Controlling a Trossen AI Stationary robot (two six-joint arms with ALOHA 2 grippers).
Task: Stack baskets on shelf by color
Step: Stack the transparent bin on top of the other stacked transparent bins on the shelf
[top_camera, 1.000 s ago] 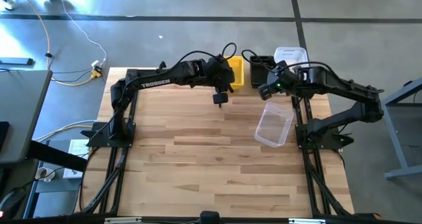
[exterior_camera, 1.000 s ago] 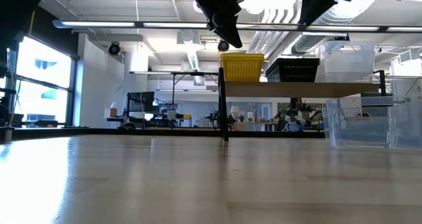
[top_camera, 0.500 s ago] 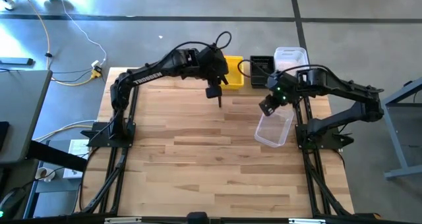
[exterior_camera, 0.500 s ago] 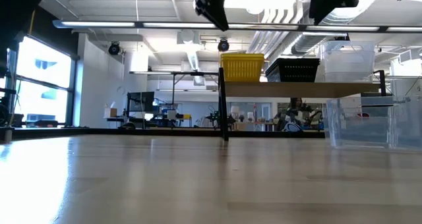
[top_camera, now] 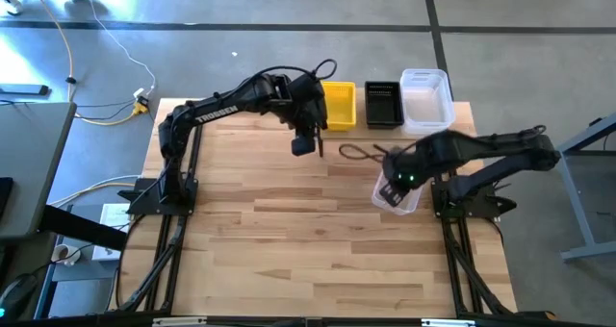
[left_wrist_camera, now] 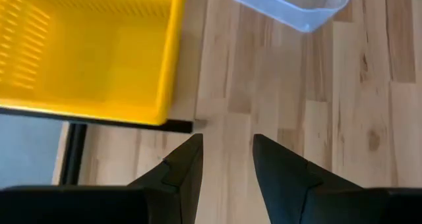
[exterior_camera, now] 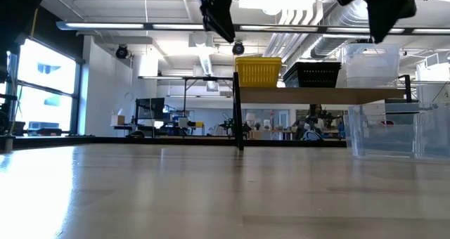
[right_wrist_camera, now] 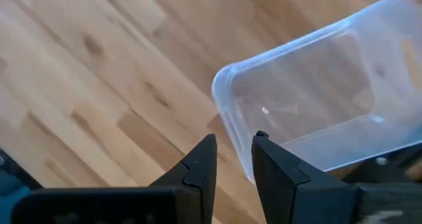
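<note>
Bright yellow ribbed plastic basket (top_camera: 339, 106), black mesh-like basket (top_camera: 383, 104) & clear translucent bin (top_camera: 426, 101) on light-wood shelf w/ black posts (exterior_camera: 309, 96); 2nd clear, faintly blue bin (right_wrist_camera: 310, 112) on pale striped-plank wood counter (top_camera: 269, 231); arms dark black, white lettering; grey floor

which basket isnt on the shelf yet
The clear basket on the tabletop, under the right tool; the yellow, black and other clear sit shelved.
</note>
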